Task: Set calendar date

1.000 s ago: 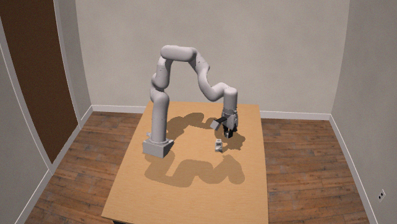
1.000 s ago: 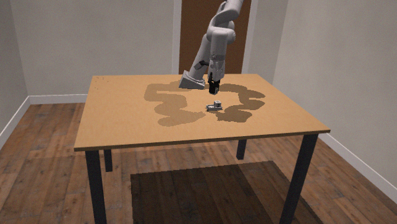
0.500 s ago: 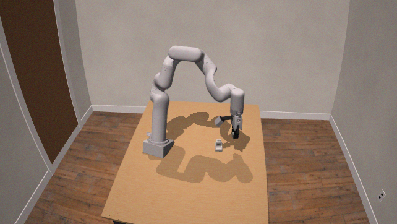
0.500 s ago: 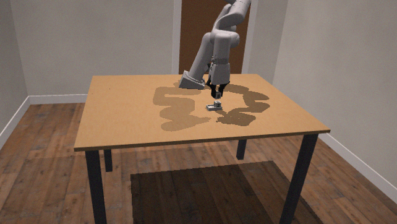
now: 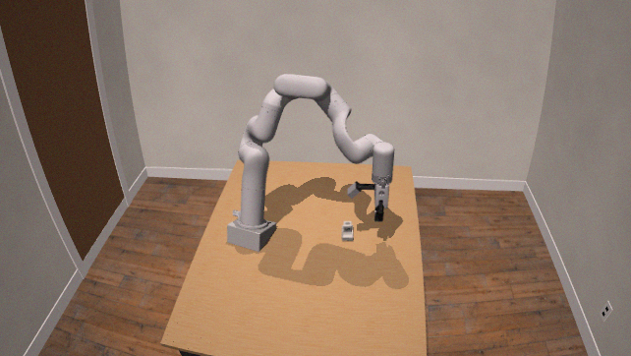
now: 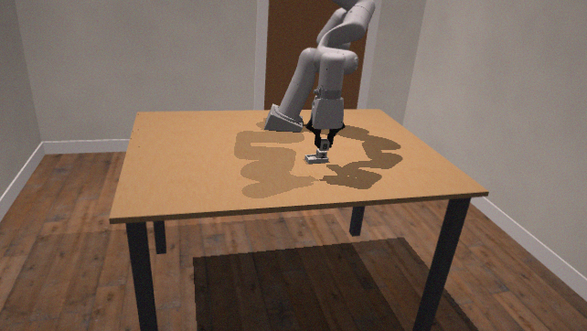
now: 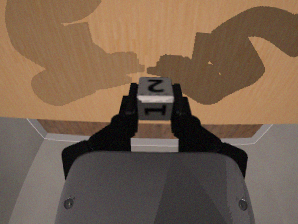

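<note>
Currently, from the top, the jaws (image 5: 378, 216) (image 6: 324, 140) hang at two o'clock from the tray (image 5: 348, 238) (image 6: 311, 160), which sits on the worktop (image 5: 305, 315) (image 6: 192, 183) (image 7: 115, 30) with one cube at its twelve-o'clock end. Exterior: they grip another cube (image 6: 325, 144) (image 7: 155, 96), apparently above the tray's three-o'clock end. Wrist: the gripped cube shows 2 at twelve, 1 at six.

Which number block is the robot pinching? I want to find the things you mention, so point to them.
The cube (image 6: 324, 144) (image 7: 155, 89) showing a 2 and a 1, up between the claw's (image 5: 379, 218) (image 6: 324, 139) (image 7: 155, 102) black fingers. The other cube (image 5: 348, 226) (image 6: 321, 154) is down in the tray (image 5: 348, 238) (image 6: 315, 161).
</note>
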`<state>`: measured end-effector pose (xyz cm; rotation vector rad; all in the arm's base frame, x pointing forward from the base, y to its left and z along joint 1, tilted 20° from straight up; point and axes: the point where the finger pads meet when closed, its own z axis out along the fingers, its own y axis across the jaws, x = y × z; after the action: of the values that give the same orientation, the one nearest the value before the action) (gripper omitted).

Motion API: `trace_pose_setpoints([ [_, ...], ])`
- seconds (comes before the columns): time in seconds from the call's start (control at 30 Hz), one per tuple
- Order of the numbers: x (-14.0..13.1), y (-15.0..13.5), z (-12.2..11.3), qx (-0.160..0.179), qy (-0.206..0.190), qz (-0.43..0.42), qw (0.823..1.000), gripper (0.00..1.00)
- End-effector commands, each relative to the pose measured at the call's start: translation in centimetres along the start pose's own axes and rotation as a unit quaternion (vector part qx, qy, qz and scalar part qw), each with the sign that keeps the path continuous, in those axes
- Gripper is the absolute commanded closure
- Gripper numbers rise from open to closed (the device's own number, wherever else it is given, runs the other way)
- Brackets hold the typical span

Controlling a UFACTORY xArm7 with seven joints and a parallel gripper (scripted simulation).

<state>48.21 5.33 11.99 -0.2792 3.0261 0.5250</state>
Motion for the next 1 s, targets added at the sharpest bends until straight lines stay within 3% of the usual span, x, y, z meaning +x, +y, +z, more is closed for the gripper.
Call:
trace_pose_setpoints([
  [0.0, -0.1, 0.0, -0.2, 0.0, -0.002, 0.0, 1.0, 0.71],
  [0.5, -0.2, 0.0, 1.4, 0.0, -0.002, 0.001, 1.0, 0.71],
  [0.97, -0.2, 0.0, 7.7, 0.0, -0.002, 0.001, 1.0, 0.71],
])
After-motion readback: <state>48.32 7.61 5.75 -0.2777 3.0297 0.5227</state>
